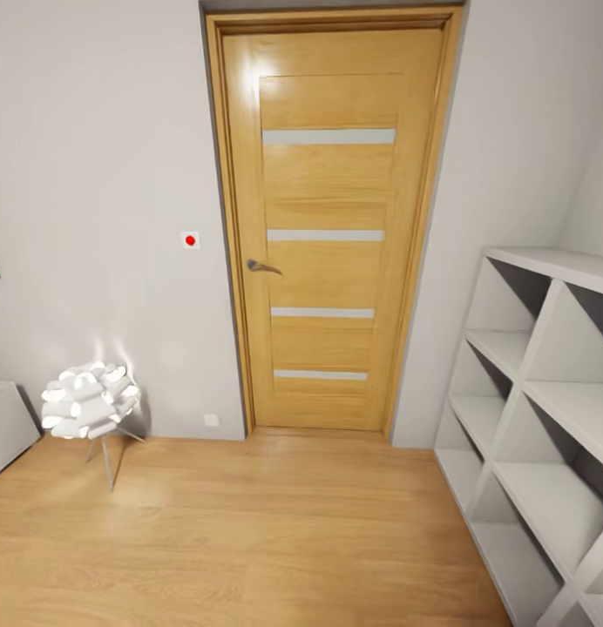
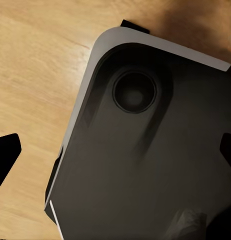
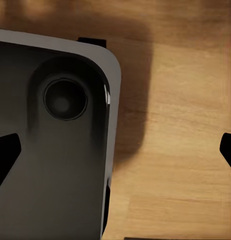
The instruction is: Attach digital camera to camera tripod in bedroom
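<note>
Wide look from the head camera and it's the bedroom: pale grey wall point(image 1: 101, 174) straight ahead, light wood floor point(image 1: 249, 540) running underneath, and a tall wooden door point(image 1: 328, 226) dead centre, shut, with four pale horizontal strips and a grey lever handle point(image 1: 262, 266) on its left edge; the top of its frame is just inside the picture. Over on the right, white cube shelves point(image 1: 545, 409) run out of shot at the right and bottom edges, the compartments that show bare. Far left, a white box-like piece of furniture point(image 1: 5, 427) is mostly cropped, hard to say what it is. Beside it stands a small lamp point(image 1: 90, 401) with a white petal shade on thin metal legs, throwing glare on the wall. Smaller now: a white wall switch with a red dot point(image 1: 190, 239) left of the door, a wall socket point(image 1: 212, 421) low down. Down at the wrists, each camera looks over a dark rounded robot base point(image 2: 145, 165) with a pale rim and a round recess, floor beyond. The left gripper point(image 2: 120, 150) shows just two black fingertips at opposite edges, spread wide, nothing between them; the right gripper point(image 3: 120, 150) reads the same, wide apart and holding nothing.
</note>
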